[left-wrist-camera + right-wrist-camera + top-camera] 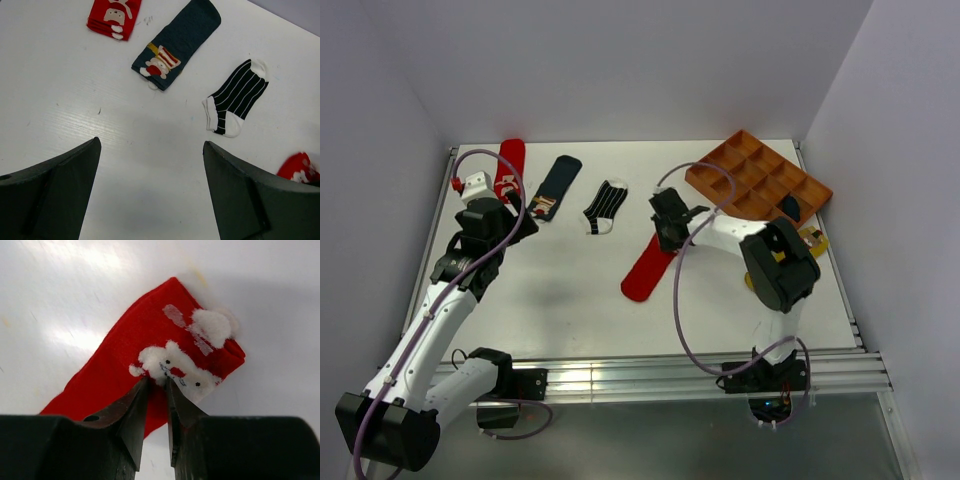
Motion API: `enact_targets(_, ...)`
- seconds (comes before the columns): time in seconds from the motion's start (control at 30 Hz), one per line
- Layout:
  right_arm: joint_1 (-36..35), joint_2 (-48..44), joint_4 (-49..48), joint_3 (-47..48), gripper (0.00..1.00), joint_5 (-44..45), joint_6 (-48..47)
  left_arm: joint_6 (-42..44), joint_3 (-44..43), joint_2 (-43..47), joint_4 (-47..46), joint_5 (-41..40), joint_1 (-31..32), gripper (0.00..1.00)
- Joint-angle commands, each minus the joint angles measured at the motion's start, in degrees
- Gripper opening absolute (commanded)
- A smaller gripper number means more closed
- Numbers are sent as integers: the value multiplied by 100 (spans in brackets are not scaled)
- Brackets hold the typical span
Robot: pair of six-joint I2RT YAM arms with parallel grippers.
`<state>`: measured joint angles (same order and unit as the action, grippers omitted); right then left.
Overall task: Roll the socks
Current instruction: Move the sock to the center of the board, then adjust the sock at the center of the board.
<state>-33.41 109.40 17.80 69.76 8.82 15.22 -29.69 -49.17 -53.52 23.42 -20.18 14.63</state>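
Five socks lie flat on the white counter (570, 290). A red sock (510, 163) lies farthest left of the striped sock (605, 207), and a navy sock (556, 186) with a patch lies between those two. The left hand (150, 150) hangs over bare counter left of the striped sock and nearer the arm bases, its fingers spread wide. Right of the striped sock, and nearer, lies a second red sock (165, 365). The right hand (157, 385) is down on its white bear patch, fingers almost pressed together — whether any cloth is pinched, I cannot tell. Farther right of the striped sock sits an orange tray (758, 177).
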Motion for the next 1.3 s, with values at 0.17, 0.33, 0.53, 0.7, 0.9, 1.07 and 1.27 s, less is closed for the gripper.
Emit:
enact_targets(0.17, -332, -2036, 259, -1069, 29, -486, 174, -98, -32, -54, -162, 217, -31, 89)
enact_targets(0.33, -526, -2152, 373, -1210, 29, -1003, -133, -107, -14, -45, -162, 190, -39, 89)
enact_targets(0.53, -1246, -1941, 443, -1324, 29, -1584, -362, -107, -14, -62, -171, 190, -39, 89)
enact_targets(0.7, -1589, -1564, 408, -1202, 29, -1901, -336, -107, -14, -62, -171, 208, -39, 89)
enact_targets(0.9, -1669, -712, 224, -885, 29, -2077, -196, -98, -14, -36, -153, 164, -48, 89)
enact_targets(1.07, -1599, -70, -57, -323, 28, -1762, -55, -98, -14, -45, -153, 129, -48, 89)
enact_targets(1.27, -238, 232, -776, 222, 25, -1567, 771, -98, 12, -19, -162, 120, -48, 89)
